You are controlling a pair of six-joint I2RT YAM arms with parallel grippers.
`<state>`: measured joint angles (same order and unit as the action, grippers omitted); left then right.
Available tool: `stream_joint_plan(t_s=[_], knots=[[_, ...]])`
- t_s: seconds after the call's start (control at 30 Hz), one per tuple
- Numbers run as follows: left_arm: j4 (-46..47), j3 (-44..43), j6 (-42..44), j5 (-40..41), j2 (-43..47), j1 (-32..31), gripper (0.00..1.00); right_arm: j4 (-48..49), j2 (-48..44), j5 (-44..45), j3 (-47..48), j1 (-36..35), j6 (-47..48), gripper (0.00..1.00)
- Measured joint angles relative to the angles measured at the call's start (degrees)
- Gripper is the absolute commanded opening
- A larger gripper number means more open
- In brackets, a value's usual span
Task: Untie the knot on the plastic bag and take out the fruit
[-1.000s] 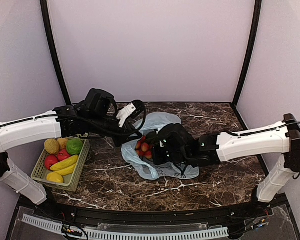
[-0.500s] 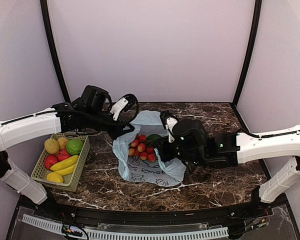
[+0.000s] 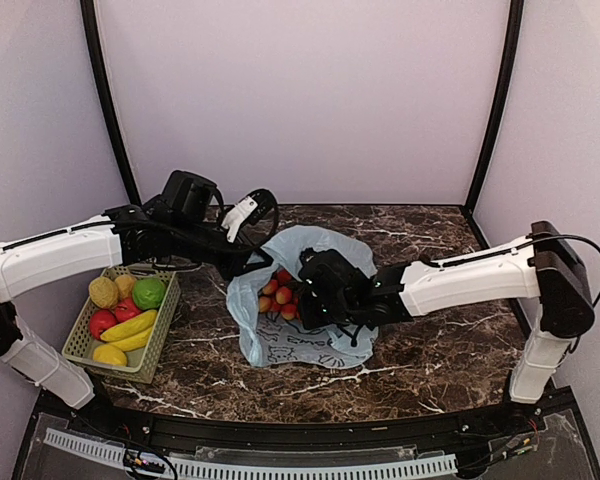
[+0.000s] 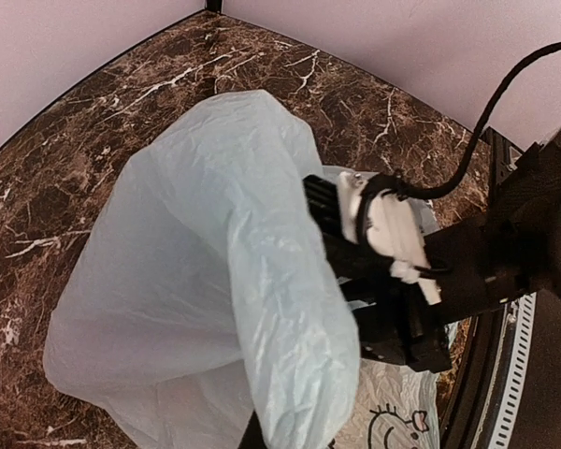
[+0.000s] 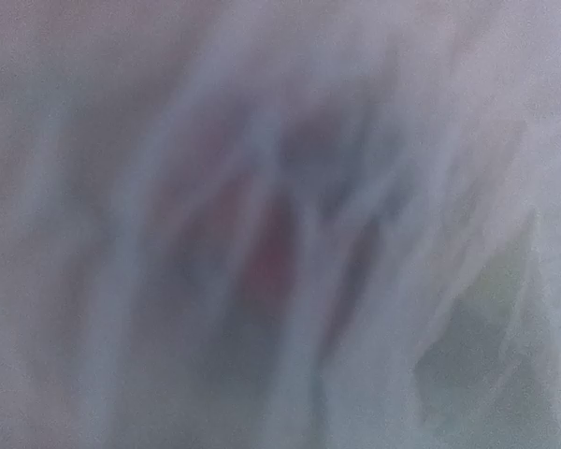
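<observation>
There are two containers on the dark marble table (image 3: pixel 435 350). The bag (image 3: pixel 302 346) lies in the middle of the top view, and its mouth is open. Inside it, left of centre, is a cluster of small red-orange fruits (image 3: pixel 278 294). I count about seven, but the film and the arm may hide others. The basket (image 3: pixel 164 325) stands at the lower left, well apart from the bag. It holds one green fruit (image 3: pixel 148 292), one tan fruit (image 3: pixel 104 292), two red apples (image 3: pixel 102 322), two bananas (image 3: pixel 130 327) and one yellow fruit (image 3: pixel 110 353) at its near end.

The long axis of the bag runs roughly from the upper centre of the frame to the lower centre. The flat printed part is at the lower end. The mouth seems to point to the upper left, where the rim is raised.

The left gripper (image 3: pixel 260 264) is at this raised rim with its jaws pressed together, pinching the film. In its wrist view the pale film hangs in a big fold in front of the camera. The right gripper (image 3: pixel 302 296) reaches from the right into the mouth and is just beside the small fruits. Its fingers are buried in the bag, and its own view shows only blurred pale film with a reddish patch, so I cannot tell whether they are spread or closed.
</observation>
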<state>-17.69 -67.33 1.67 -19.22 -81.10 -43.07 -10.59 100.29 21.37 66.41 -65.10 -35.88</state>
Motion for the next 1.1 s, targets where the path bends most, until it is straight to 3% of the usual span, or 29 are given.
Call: stream_joint_plan(t_s=[0.4,1.1], knots=[[0.00,0.00,0.26,-2.01,0.00,0.00,0.01,-3.41,9.14,-5.29,5.84,4.92,-0.79,0.52],[-0.04,0.00,0.66,-3.93,-0.55,0.00,0.01,-3.21,17.00,-11.10,11.28,7.87,1.86,0.55]])
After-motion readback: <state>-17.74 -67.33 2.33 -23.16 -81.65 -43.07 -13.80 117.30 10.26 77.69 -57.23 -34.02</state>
